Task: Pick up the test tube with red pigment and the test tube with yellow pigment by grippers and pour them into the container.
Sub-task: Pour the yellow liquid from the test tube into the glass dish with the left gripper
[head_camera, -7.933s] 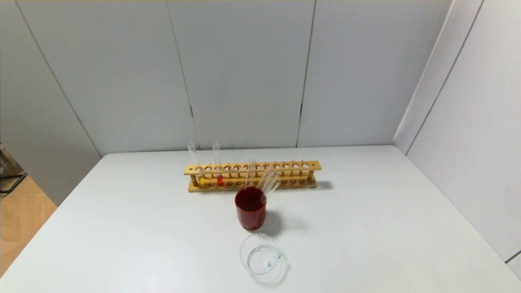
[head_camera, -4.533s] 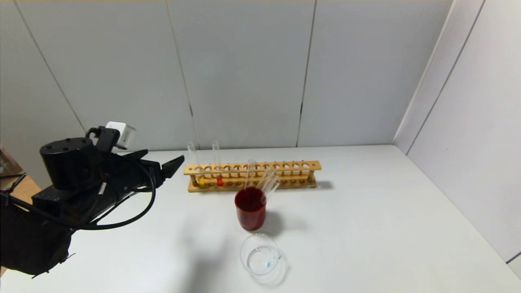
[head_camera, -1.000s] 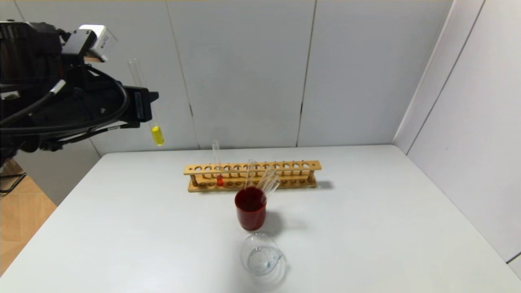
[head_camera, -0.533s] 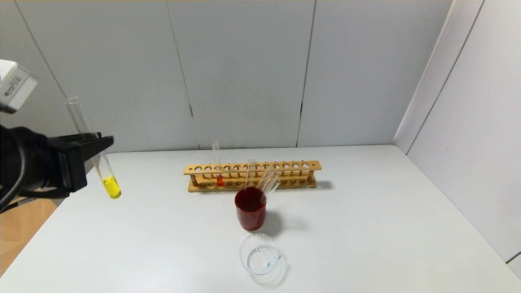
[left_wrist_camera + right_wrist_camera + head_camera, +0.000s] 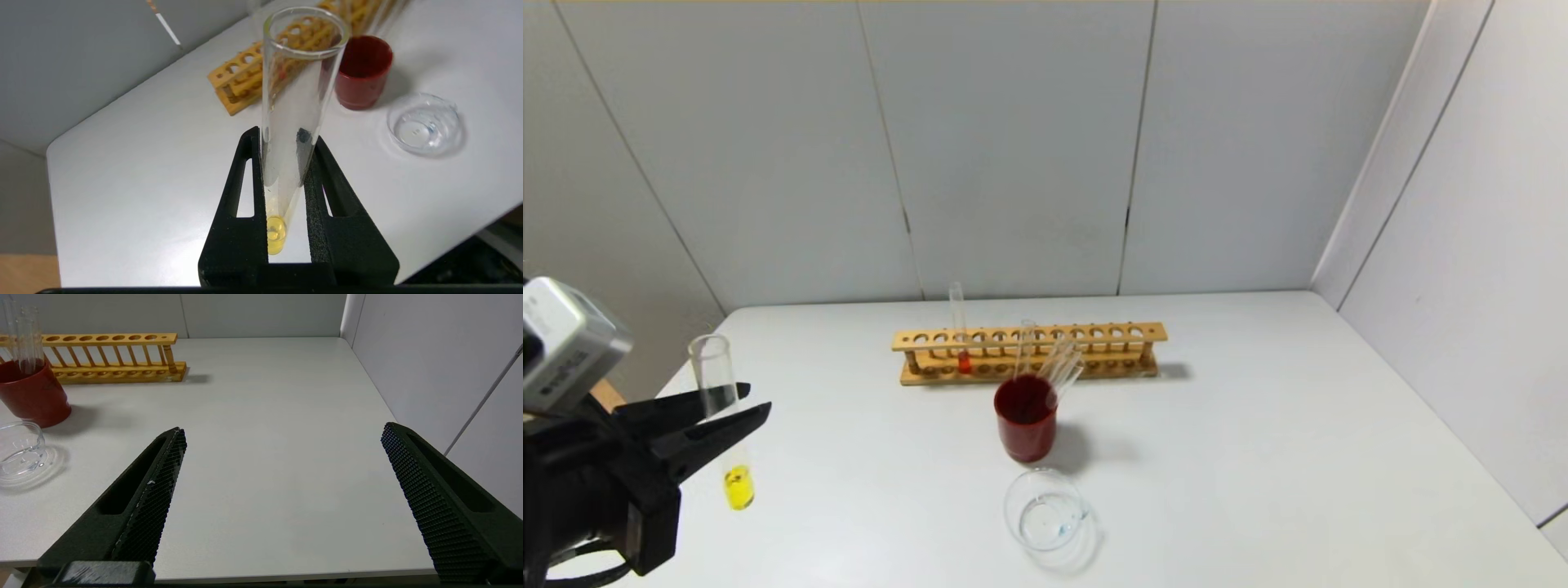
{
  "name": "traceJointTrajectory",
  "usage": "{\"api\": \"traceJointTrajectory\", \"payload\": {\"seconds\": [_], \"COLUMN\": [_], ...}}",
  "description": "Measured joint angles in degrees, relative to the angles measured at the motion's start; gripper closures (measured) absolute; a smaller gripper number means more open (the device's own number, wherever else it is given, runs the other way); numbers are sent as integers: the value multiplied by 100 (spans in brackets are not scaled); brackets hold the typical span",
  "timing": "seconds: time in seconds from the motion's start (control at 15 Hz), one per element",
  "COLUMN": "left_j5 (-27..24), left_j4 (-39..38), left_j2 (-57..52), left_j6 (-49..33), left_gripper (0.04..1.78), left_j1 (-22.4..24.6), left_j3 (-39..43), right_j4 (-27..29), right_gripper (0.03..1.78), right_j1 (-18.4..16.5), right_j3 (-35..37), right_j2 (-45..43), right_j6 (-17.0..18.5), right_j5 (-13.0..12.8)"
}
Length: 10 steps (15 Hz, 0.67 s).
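I have the left gripper (image 5: pixel 742 408) clamped on the test tube with yellow pigment (image 5: pixel 723 420), upright over the table's (image 5: pixel 1258 457) left near corner; the test tube with red pigment (image 5: pixel 959 327) stands in the rack (image 5: pixel 1029 353); the container (image 5: pixel 1045 513) sits near the front edge; my right gripper (image 5: pixel 282 441) hangs spread above bare tabletop near the right edge

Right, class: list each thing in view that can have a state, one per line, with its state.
left gripper: shut on the yellow tube, held upright
yellow tube: out of the rack, unpoured
red tube: standing in the wooden rack
container: upright, no pigment in it
dark red beaker: upright, clear tubes leaning in it
right gripper: open, holding nothing
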Motion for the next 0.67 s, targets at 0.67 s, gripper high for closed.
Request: {"api": "traceJointTrajectory", "payload": {"seconds": [0.67], "left_j5": [1712], "left_j4": [-364], "left_j2": [1921], "left_j6": [1145], "left_gripper": [151], "left_j1": [-1349], "left_j3": [-80], "right_j4": [-2], "right_gripper": [7], "right_j1": [0], "right_j3": [0], "right_j2": [0], "right_j6": [2], "right_j5": [2]}}
